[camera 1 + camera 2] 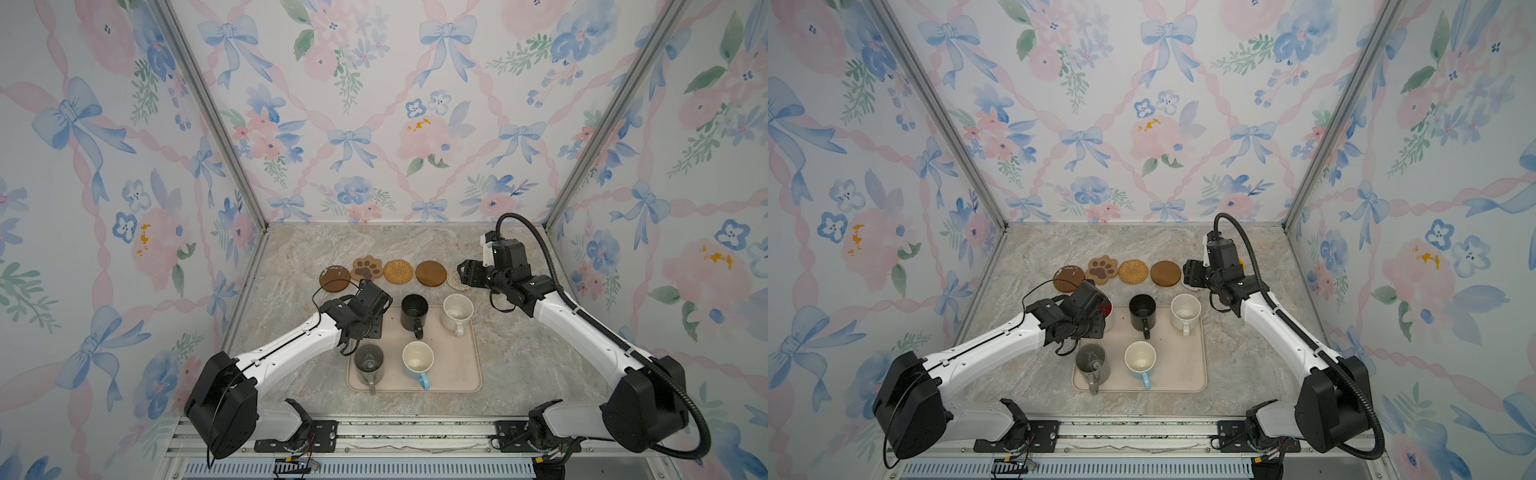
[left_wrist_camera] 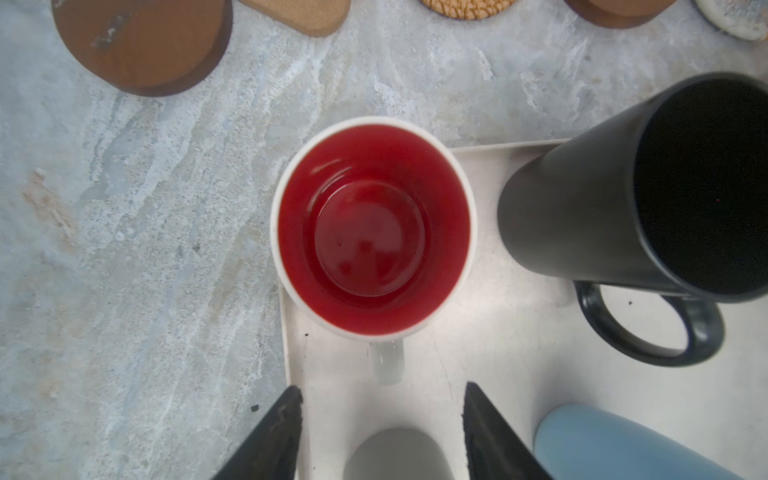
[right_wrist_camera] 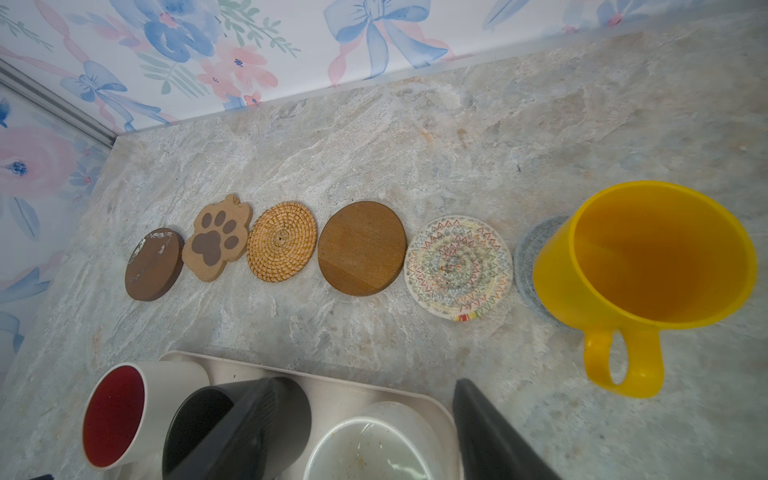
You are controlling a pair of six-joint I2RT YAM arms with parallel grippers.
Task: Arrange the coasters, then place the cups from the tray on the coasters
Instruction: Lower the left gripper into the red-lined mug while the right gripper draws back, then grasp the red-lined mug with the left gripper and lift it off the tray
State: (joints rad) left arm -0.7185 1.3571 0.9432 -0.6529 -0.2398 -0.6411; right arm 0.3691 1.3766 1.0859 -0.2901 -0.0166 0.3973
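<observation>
Yellow mug (image 3: 648,266) upright on blue-grey coaster (image 3: 525,266); gripper (image 3: 361,395) jaws apart over tray (image 3: 232,360).

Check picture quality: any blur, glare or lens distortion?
Left wrist: red-lined cup fairly sharp, black cup stretched by the wide lens, grey cup at the edge blurred, bright patch on the tray. Right wrist: coasters crisp, yellow cup slightly soft. Both top views: table evenly lit.

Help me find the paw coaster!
On the marble table, behind the tray, coasters lie in a row. The paw coaster is second from the left in both top views. Its neighbours, a brown disc and a rattan mat, are round; it alone is paw-shaped.
</observation>
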